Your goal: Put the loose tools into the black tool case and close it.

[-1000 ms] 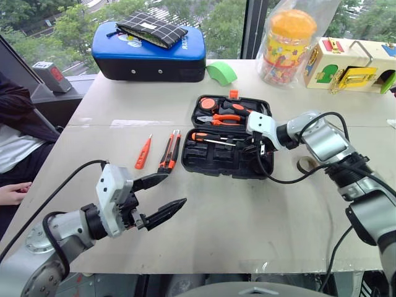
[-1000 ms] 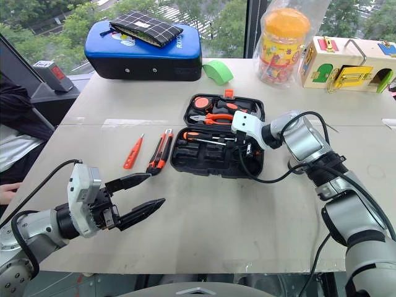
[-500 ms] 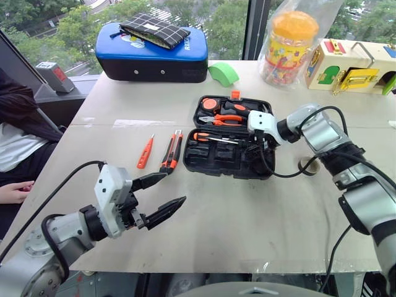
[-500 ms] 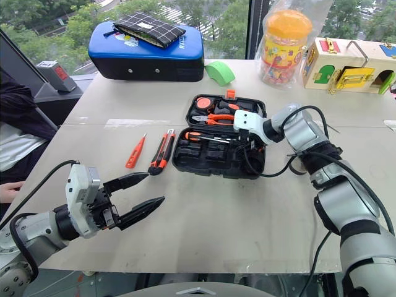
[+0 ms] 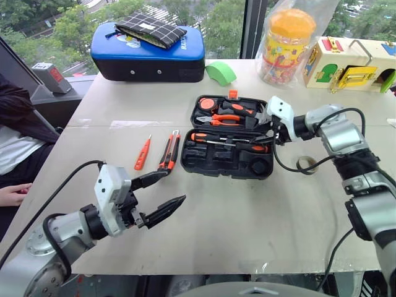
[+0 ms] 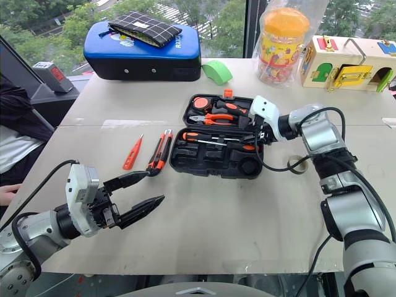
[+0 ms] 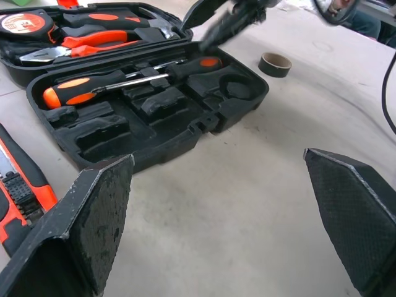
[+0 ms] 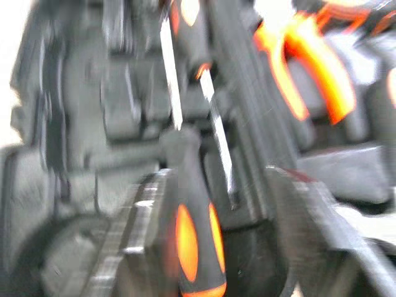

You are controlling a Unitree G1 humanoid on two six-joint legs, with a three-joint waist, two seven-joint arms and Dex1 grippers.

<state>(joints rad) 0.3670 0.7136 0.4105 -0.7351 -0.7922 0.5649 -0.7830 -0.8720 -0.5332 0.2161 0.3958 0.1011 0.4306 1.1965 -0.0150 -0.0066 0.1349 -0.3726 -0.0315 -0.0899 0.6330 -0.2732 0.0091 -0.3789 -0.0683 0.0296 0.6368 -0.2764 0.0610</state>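
The black tool case point(image 5: 216, 162) lies open mid-table. Two screwdrivers rest in its near half, one handle at the left point(image 5: 201, 136) and one at the right point(image 5: 260, 148). My right gripper point(image 5: 270, 132) hovers just above the right-hand handle point(image 8: 196, 247), fingers apart on either side of it and not touching it. The orange tester screwdriver point(image 5: 143, 153) and the utility knife point(image 5: 169, 150) lie on the table left of the case. A small tape roll point(image 5: 306, 165) sits to the case's right. My left gripper point(image 5: 174, 187) hangs open over the near table, holding nothing.
Orange-handled pliers point(image 5: 226, 119) and a round tape measure point(image 5: 209, 103) fill the case's far half. At the back stand a blue-topped case point(image 5: 148, 59) with a checked pouch, a green object point(image 5: 221, 73), a jar point(image 5: 288, 46) and a wooden latch box point(image 5: 352, 65). A person's hand point(image 5: 12, 193) rests at the left edge.
My right gripper has shifted slightly to the right, still over the case, uncovering a second screwdriver lying in the near half. The left arm has stayed put.
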